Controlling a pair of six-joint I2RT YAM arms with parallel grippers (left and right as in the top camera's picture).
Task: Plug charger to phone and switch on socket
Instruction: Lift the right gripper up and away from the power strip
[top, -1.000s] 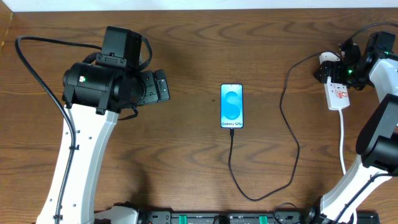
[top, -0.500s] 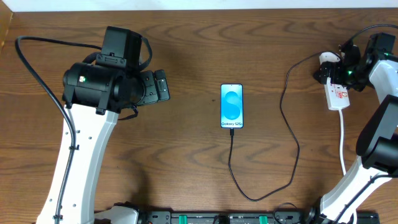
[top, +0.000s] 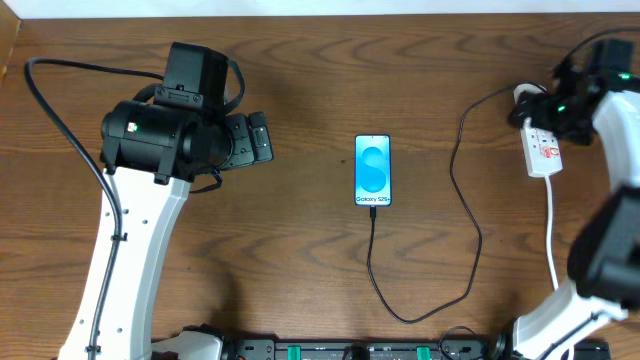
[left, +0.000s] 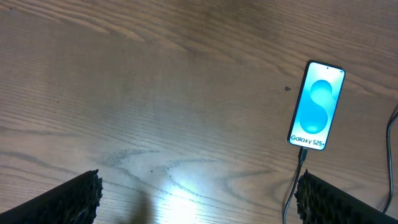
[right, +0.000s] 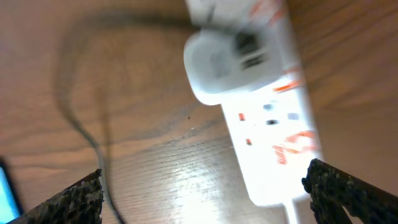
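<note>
The phone (top: 373, 170) lies screen-up mid-table, its blue screen lit; it also shows in the left wrist view (left: 317, 106). The charger cable (top: 470, 215) meets the phone's bottom edge, loops toward the front and runs up to its white plug (top: 520, 95), seated in the far end of the white socket strip (top: 541, 152). My right gripper (top: 562, 105) hovers open over that end. In the right wrist view the strip (right: 273, 124), white plug (right: 217, 62) and cable (right: 87, 140) show blurred between the open fingers (right: 205, 193). My left gripper (top: 262, 137) is open and empty, left of the phone.
The strip's white cord (top: 551, 235) runs toward the front edge on the right. A black rail (top: 360, 350) lies along the front edge. The cable tip (left: 303, 155) shows at the phone's bottom in the left wrist view, between my open left fingers (left: 199, 196).
My right gripper has risen a little over the socket strip's far end. The left arm, phone and cable have not moved.
</note>
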